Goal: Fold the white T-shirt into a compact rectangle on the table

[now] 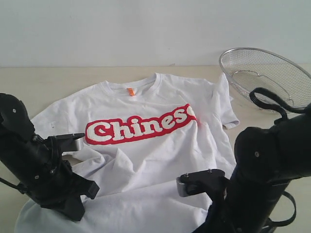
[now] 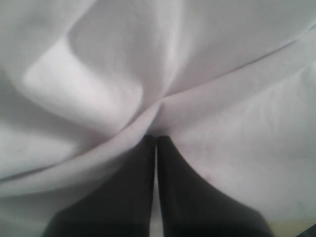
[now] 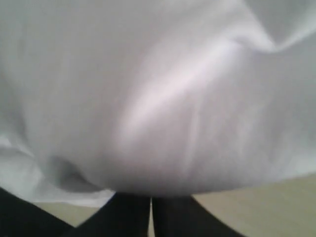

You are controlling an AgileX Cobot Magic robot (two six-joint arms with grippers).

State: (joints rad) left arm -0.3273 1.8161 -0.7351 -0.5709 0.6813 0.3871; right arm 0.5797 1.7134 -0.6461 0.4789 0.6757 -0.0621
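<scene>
T-shirt (image 1: 146,160) lay lettering-up across the bench (image 1: 48,82), collar toward the far edge, hem at the near edge. Uneven lifting could skew the fold, and the bunched cloth might slip from a small pinch. Both arms crouched low over the hem; left end effector (image 2: 156,139) and right end effector (image 3: 151,198) were clamped shut on its fabric.

Rumpled white T-shirt (image 1: 160,150) front-up, red lettering showing, collar at far side, on beige table (image 1: 43,82).
</scene>
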